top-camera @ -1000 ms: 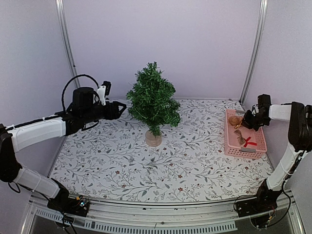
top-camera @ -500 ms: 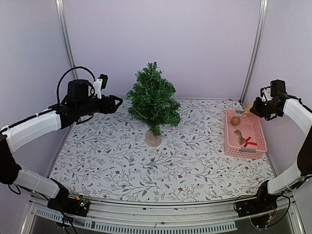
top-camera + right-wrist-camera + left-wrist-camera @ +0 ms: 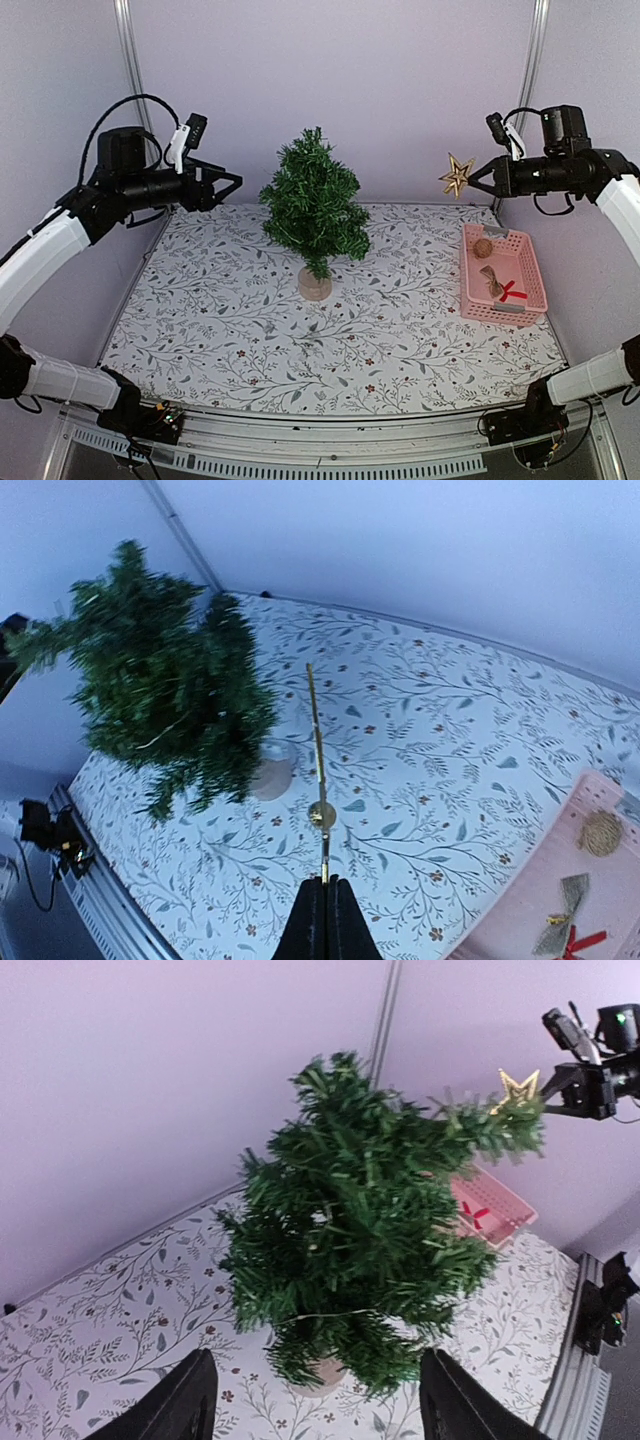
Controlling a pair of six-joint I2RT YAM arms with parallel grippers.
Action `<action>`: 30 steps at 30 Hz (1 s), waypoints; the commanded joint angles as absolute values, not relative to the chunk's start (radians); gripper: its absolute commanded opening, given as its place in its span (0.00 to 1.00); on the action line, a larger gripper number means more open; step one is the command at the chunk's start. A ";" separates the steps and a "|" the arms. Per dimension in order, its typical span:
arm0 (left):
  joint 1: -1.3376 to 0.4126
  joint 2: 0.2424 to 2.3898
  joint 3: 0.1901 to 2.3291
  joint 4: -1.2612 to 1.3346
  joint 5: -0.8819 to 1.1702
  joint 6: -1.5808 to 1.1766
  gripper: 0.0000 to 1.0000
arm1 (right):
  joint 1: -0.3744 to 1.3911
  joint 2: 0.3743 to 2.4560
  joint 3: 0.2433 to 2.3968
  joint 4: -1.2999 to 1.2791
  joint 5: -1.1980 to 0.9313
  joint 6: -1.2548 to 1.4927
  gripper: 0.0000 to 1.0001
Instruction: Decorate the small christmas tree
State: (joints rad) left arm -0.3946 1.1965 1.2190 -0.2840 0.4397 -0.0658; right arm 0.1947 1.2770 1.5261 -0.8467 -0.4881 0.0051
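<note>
The small christmas tree (image 3: 313, 205) stands mid-table on its round wood base (image 3: 314, 285); its dark-green branches (image 3: 365, 1230) fill the left wrist view and sit at the left (image 3: 165, 685) of the right wrist view. High at the right, my right gripper (image 3: 487, 178) is shut on a thin gold star ornament (image 3: 458, 175), seen edge-on (image 3: 318, 770) from the wrist and well right of the tree. My left gripper (image 3: 232, 187) hangs open at about treetop height left of the tree, nothing between its fingers (image 3: 185, 1405).
A pink basket (image 3: 530, 290) at the right table edge holds a woven ball (image 3: 483, 247) and a burlap bow with red ribbon (image 3: 498, 287). Metal frame posts (image 3: 135, 90) stand at the back corners. The floral cloth (image 3: 300, 350) covers the table.
My right arm rose from the basket with the gold star and swung it up toward the tree. My left arm lifted and drew back left, away from the tree.
</note>
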 commanded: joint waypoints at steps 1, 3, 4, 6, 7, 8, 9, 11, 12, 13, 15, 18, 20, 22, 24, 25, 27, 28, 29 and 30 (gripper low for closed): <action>-0.414 1.135 1.261 -0.357 0.648 -0.028 0.70 | 0.365 1.243 1.616 -0.972 -0.563 -0.099 0.00; -0.446 1.123 1.266 -0.371 0.674 -0.023 0.70 | 0.446 1.243 1.645 -0.995 -0.576 -0.112 0.00; -0.468 1.120 1.269 -0.379 0.678 -0.020 0.70 | 0.482 1.244 1.659 -1.007 -0.586 -0.114 0.00; -0.518 1.125 1.277 -0.405 0.682 -0.009 0.70 | 0.564 1.253 1.690 -1.036 -0.601 -0.122 0.00; -0.556 1.130 1.284 -0.421 0.681 -0.003 0.69 | 0.597 1.259 1.706 -1.049 -0.604 -0.122 0.00; -0.587 1.138 1.292 -0.438 0.679 -0.002 0.69 | 0.631 1.268 1.718 -1.062 -0.600 -0.126 0.00; -0.616 1.147 1.302 -0.453 0.675 -0.002 0.68 | 0.663 1.275 1.727 -1.075 -0.594 -0.129 0.00; -0.679 1.167 1.320 -0.475 0.663 -0.002 0.66 | 0.726 1.291 1.746 -1.099 -0.580 -0.138 0.00; -0.710 1.178 1.329 -0.479 0.656 -0.002 0.66 | 0.759 1.300 1.754 -1.108 -0.572 -0.144 0.00; -0.735 1.193 1.340 -0.482 0.654 0.016 0.66 | 0.790 1.313 1.766 -1.117 -0.563 -0.152 0.00; -0.777 1.220 1.361 -0.482 0.654 0.016 0.63 | 0.853 1.343 1.779 -1.124 -0.551 -0.159 0.00; -0.842 1.264 1.399 -0.494 0.647 0.047 0.61 | 0.923 1.391 1.781 -1.132 -0.535 -0.166 0.00; -0.886 1.288 1.422 -0.512 0.625 0.081 0.60 | 0.956 1.417 1.780 -1.135 -0.520 -0.170 0.00; -0.914 1.306 1.433 -0.520 0.617 0.104 0.59 | 0.978 1.438 1.782 -1.132 -0.517 -0.172 0.00; -0.938 1.318 1.441 -0.525 0.616 0.127 0.58 | 0.986 1.452 1.790 -1.127 -0.523 -0.169 0.00; -0.947 1.324 1.444 -0.526 0.615 0.138 0.57 | 0.988 1.462 1.795 -1.125 -0.522 -0.165 0.00; -0.961 1.337 1.451 -0.530 0.614 0.155 0.55 | 0.994 1.473 1.804 -1.124 -0.512 -0.160 0.00; -0.968 1.345 1.457 -0.539 0.611 0.164 0.55 | 0.995 1.480 1.809 -1.122 -0.512 -0.157 0.00; -0.975 1.355 1.464 -0.551 0.605 0.176 0.54 | 0.999 1.484 1.814 -1.122 -0.512 -0.152 0.00; -0.981 1.364 1.471 -0.561 0.596 0.187 0.53 | 1.002 1.488 1.819 -1.123 -0.509 -0.149 0.00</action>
State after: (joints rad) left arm -0.9489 1.3354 1.4296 -0.5163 0.6182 0.1211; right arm 0.9871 1.4761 1.7718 -1.1206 -0.5270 -0.1558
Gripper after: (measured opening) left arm 0.542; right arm 0.019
